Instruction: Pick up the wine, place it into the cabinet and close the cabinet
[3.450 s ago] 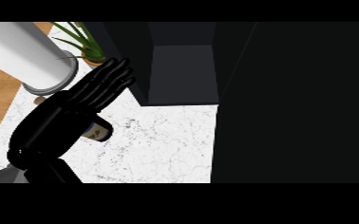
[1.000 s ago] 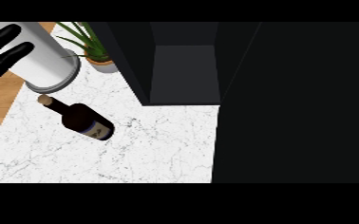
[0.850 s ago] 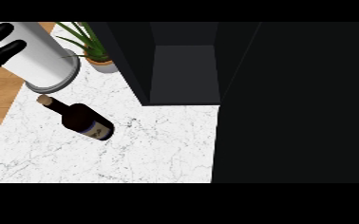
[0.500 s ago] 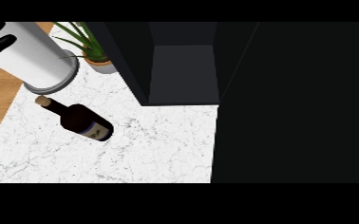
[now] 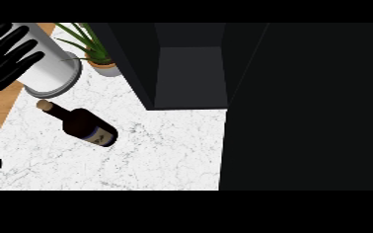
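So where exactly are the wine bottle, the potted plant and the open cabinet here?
wine bottle [image 5: 89,127]: head view, on its dark body, above the label.
potted plant [image 5: 105,68]: head view, on the pot.
cabinet [image 5: 191,76]: head view, on the grey floor of its open compartment.

Open cabinet [image 5: 191,74]; seemingly unobstructed

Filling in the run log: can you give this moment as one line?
wine bottle: on counter, not held | cabinet: open | left hand: open, upper left edge, apart from bottle | right hand: not in view
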Controlling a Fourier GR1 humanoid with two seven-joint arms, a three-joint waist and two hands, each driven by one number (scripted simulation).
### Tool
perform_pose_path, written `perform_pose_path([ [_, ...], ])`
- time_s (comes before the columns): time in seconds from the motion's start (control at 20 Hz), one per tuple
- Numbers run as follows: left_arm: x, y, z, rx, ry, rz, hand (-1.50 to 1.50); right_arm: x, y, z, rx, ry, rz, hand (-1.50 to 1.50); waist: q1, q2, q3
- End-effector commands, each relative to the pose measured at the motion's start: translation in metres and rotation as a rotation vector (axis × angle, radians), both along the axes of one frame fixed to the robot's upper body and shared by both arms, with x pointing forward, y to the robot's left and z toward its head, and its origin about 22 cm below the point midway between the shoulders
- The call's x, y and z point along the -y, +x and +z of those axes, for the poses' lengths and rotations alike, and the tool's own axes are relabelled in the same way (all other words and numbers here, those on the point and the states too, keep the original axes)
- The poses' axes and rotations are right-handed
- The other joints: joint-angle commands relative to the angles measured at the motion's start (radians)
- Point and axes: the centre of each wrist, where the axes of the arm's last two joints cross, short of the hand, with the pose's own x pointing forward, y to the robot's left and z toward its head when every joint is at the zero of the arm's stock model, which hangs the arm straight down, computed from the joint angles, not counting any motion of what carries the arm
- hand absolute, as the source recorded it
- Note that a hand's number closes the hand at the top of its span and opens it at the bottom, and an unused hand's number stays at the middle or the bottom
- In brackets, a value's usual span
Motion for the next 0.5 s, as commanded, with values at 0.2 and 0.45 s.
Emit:
perform_pose_path([
  [0.2,-0.019,0.005,-0.042,-0.050,0.047,-0.012,-1.50,0.014,-0.042,0.037,0.095,0.020,0.010,-1.50,0.007,0.000,0.000],
  [0.45,-0.009,0.016,-0.078,-0.069,0.047,-0.026,-1.50,0.003,-0.033,0.026,0.072,0.067,0.014,-1.50,0.007,0.000,0.000],
])
